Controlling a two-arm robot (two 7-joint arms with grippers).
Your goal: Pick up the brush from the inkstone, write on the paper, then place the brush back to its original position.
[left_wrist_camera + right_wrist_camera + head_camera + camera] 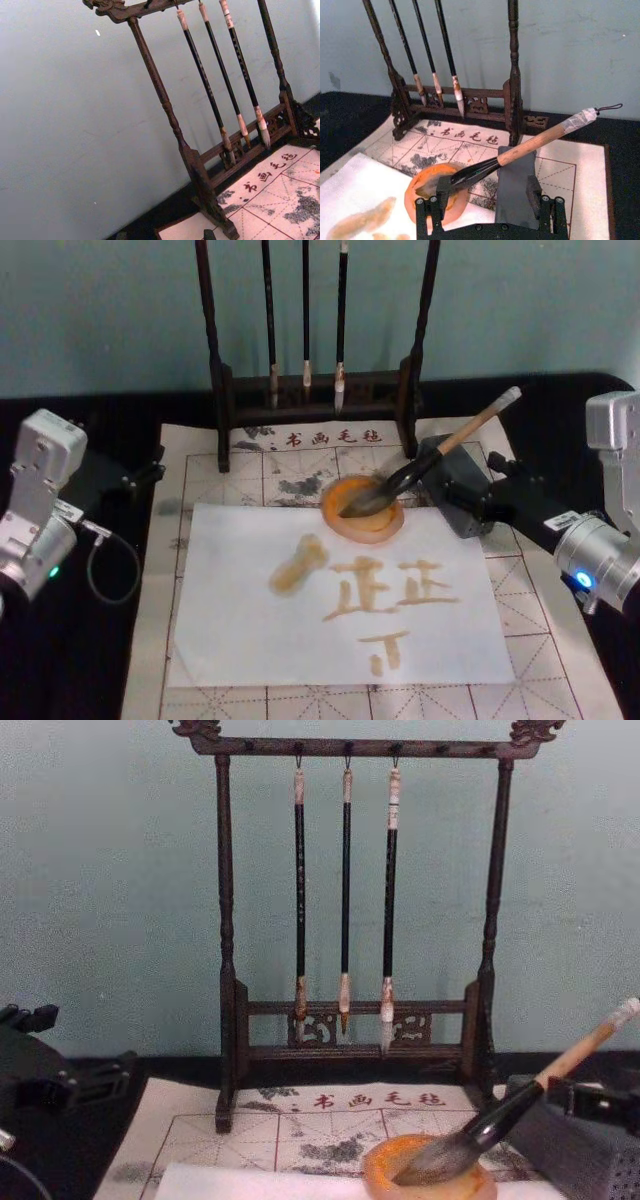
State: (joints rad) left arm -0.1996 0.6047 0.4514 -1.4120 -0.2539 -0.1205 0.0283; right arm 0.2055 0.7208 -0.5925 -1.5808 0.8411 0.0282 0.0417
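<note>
Paper nearest, brush resting in the inkstone — both arms back.

The white paper (300,590) lies closest in the head view, on the gridded felt mat (560,660), marked with amber strokes. At its 12 o'clock edge sits the orange inkstone (362,508); the brush (430,460) rests with bristles in the dish, its handle propped across the grey block (455,485) toward 2 o'clock. The right gripper (490,210) waits just to the right of block and dish, jaws spread and holding nothing. The left gripper (130,480) is parked at 9 o'clock on the bench (70,660) — its jaws are open. Three thin brushes (345,900) hang from the rack (225,970) at 12 o'clock.
</note>
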